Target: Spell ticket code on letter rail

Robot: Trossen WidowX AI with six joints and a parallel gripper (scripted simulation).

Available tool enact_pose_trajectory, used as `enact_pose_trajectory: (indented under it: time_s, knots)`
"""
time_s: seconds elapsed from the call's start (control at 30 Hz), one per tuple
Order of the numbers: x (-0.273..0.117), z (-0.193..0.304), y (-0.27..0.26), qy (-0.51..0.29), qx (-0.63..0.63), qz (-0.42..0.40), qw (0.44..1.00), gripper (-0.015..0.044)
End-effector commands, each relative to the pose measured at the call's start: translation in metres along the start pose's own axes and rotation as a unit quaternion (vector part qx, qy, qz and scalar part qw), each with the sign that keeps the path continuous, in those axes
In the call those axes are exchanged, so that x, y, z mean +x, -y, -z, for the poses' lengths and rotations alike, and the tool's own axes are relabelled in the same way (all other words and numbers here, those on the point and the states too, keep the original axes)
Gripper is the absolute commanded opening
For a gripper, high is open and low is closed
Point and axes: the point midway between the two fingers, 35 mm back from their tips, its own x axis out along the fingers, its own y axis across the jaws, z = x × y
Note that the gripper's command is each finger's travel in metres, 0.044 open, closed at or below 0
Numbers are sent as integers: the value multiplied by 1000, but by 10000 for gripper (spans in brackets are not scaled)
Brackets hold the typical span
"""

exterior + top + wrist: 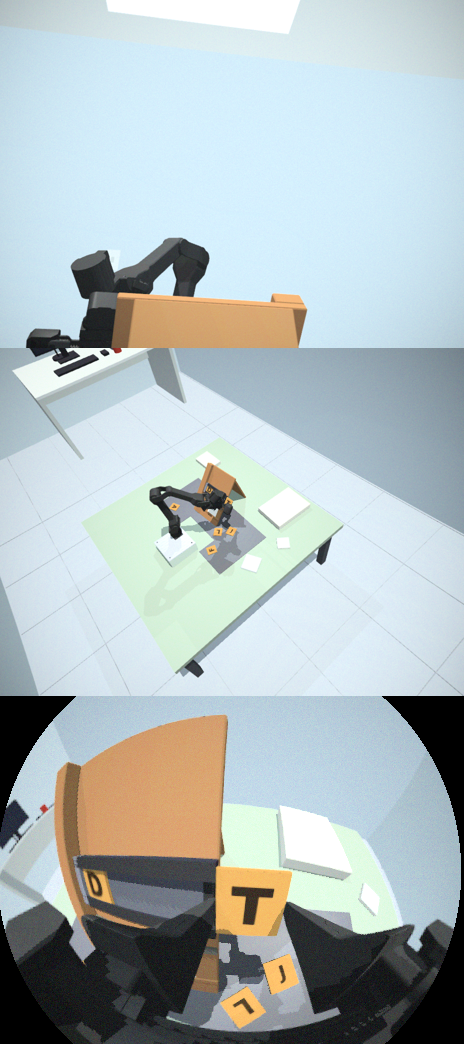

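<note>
My gripper is shut on the orange T tile, holding it upright at the right, open end of the dark letter rail. The tile's left edge is at the rail's end; whether it touches cannot be told. The D tile sits at the rail's left end. The rail is on the tilted orange board. The J tile, L tile, F tile and A tile lie on the grey mat. The ticket's print is not readable.
A large white block lies right of the board. Small white pieces lie near the mat, and a white block lies behind the board. The green counter ends beyond them.
</note>
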Motion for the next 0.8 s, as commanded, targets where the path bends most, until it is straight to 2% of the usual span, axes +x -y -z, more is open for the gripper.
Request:
enact_pose_trajectory:
  time_s: [0.0, 0.77]
  knots:
    - [0, 0, -2, 1, 2, 1, 1000, 0]
    - [0, 0, -14, 1, 2, 1, 1000, 0]
